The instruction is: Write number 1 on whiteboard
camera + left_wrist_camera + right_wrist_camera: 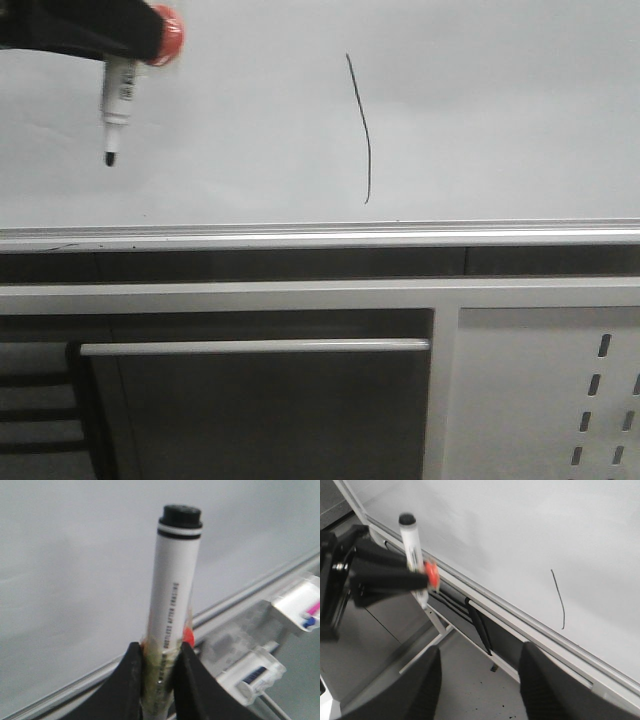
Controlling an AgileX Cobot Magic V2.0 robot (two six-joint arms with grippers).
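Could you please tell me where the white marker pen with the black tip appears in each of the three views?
Front view: the white marker pen with the black tip hangs upper left, tip down, held by the left gripper.
Left wrist view: centre, between the black fingers.
Right wrist view: upper left.
Shared landmark: the whiteboard's silver metal bottom rail.

Left gripper cropped by frame edge

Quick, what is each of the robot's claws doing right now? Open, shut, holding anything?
Left gripper: shut on the marker pen, tip off the whiteboard.
Right gripper: open, holding nothing.
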